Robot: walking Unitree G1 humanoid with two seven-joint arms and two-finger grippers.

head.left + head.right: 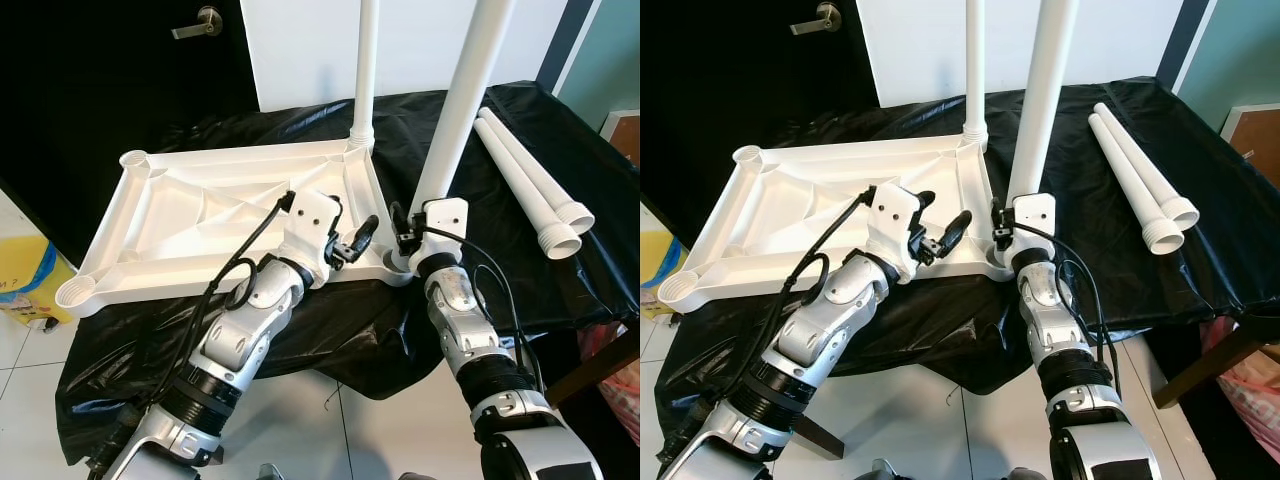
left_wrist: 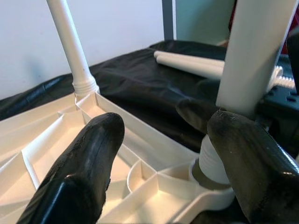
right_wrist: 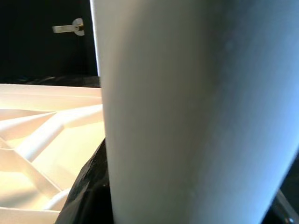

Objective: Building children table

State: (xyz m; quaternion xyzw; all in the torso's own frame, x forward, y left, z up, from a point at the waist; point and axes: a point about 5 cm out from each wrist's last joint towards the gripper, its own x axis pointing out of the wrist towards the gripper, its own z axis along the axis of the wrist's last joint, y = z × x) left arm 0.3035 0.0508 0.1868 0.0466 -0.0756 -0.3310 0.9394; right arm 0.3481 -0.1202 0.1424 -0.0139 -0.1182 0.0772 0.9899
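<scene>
At the tabletop's [image 1: 180,215] near corner, right pincer [image 1: 408,238] clenched on upright leg [image 1: 462,105], left pincer [image 1: 352,240] released, fingers spread.

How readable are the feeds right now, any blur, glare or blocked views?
Left eye view: sharp and evenly lit; the tabletop is bright against the black cloth, no smear. Left wrist view: the fingers are soft up close, the far leg crisp. Right wrist view: the near leg sits very close, blurred and blue-tinted, and the tabletop glows yellowish.

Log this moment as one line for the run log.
right gripper: on near white plastic leg at corner socket | left gripper: jaws open over upturned white tabletop | two spare legs on black cloth
</scene>
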